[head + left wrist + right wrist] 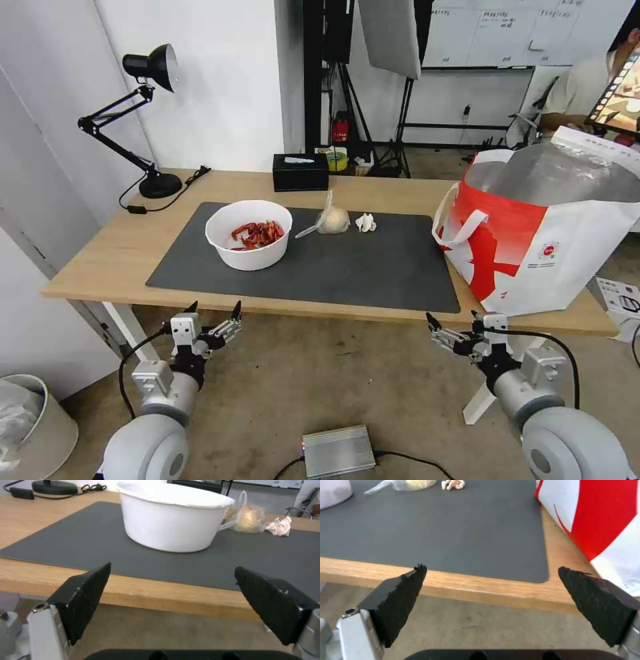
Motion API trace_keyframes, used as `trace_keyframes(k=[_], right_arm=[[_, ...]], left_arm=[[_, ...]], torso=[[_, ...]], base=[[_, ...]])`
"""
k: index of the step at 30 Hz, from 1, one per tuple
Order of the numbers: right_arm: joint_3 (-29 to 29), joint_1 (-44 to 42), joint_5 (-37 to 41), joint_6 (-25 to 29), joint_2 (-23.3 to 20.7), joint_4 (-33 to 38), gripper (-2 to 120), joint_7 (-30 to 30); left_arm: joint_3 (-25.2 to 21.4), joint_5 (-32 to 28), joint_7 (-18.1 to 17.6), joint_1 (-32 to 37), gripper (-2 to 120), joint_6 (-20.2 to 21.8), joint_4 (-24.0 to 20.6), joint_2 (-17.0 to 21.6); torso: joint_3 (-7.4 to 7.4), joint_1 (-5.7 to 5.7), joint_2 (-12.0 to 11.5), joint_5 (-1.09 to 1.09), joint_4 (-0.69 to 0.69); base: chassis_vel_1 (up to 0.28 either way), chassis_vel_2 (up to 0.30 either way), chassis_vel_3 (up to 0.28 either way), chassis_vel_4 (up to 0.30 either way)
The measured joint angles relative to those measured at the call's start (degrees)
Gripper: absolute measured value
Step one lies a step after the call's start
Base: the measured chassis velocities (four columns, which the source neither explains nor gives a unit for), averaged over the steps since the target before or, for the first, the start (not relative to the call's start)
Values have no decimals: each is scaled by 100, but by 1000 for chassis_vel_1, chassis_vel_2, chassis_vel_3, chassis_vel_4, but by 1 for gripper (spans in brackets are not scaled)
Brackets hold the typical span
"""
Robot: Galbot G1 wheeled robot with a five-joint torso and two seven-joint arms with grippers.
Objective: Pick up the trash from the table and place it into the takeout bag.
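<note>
left gripper (213, 311) spread wide, right gripper (453, 317) likewise

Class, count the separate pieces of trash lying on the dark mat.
3: the white bowl of red scraps at the mat's left, the knotted clear bag beside it mid-mat, and the crumpled tissue just right of the bag. None looks hidden.

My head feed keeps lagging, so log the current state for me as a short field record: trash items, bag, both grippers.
bowl: white round bowl with red scraps, on the dark grey mat, toward the robot's left
knotted bag: knotted clear bag, on the mat beside the bowl
tissue: crumpled white tissue, on the mat beside the knotted bag
takeout bag: red-and-white tote with foil lining, mouth open, at the table's right end
left gripper: open, empty, just in front of the table's front edge
right gripper: open, empty, just in front of the front edge near the tote
</note>
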Motion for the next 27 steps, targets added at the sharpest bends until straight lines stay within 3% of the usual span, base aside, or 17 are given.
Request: trace_keyframes(k=[10,18,27], right_arm=[[-124,315,295,55,-74,-52,100,-111],[-321,1040,635,119,-286,-388,100,-346],[-1022,2038,618,158,-281,-964,100,-409]], left_arm=[[-8,7,-4,-4,100,0,0,-27],[-1,6,-16,-26,100,-1,-18,-24],[136,-50,-20,-151,100,77,-3,56]], torso=[[0,0,0,0,0],[0,0,0,0,1],[1,0,0,0,1]], base=[[0,0,0,0],[0,0,0,0],[0,0,0,0]])
